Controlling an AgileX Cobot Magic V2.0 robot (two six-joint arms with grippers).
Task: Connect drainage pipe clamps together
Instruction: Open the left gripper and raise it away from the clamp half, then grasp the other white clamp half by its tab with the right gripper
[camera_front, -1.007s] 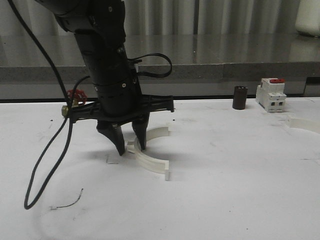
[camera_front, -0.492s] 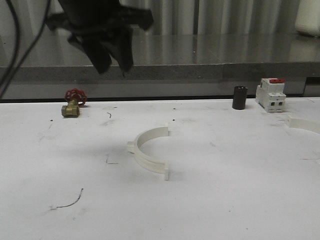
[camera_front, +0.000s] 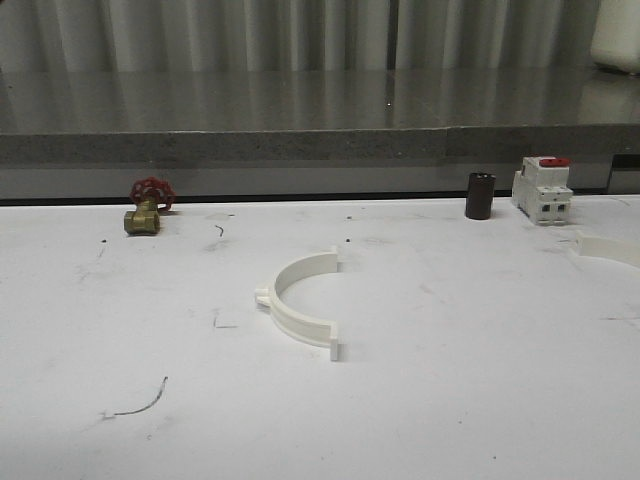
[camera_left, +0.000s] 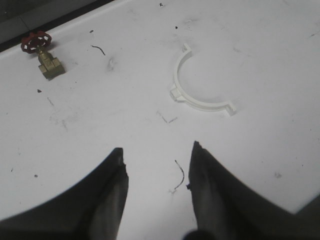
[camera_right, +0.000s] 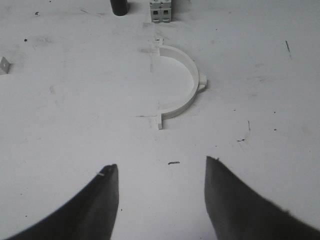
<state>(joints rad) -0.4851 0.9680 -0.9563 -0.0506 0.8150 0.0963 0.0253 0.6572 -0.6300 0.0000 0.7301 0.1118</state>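
The left gripper (camera_left: 156, 170) is seen in the left wrist view with its two dark fingers spread apart and nothing between them, held above the white table (camera_left: 260, 60). Beyond its fingertips a thin curved dark mark is on the table, and farther out rests one white drainage pipe clamp (camera_left: 192, 92), a half-ring with flat end tabs and an outer nub, well apart from the fingers. A brass valve with a red handwheel (camera_left: 44, 54) is seen at the far left of the table.

The right gripper (camera_right: 162, 177) is likewise spread wide and empty in the right wrist view, above the table. Ahead of it lies the second drainage pipe clamp (camera_right: 182, 87), flat on the surface and untouched. Past that clamp, at the far edge, a white circuit breaker (camera_right: 160, 10) and a dark cylinder (camera_right: 119, 7) are seen standing side by side.

In the front view the first clamp (camera_front: 295, 305) lies near the middle of the table with its open side turned to the right. The second clamp (camera_front: 608, 248) is cut by the right edge of the picture, near the breaker with a red top (camera_front: 541, 190) and the dark cylinder (camera_front: 480, 195). The two clamps lie well apart and are not joined. The valve (camera_front: 147, 205) sits at the far left.
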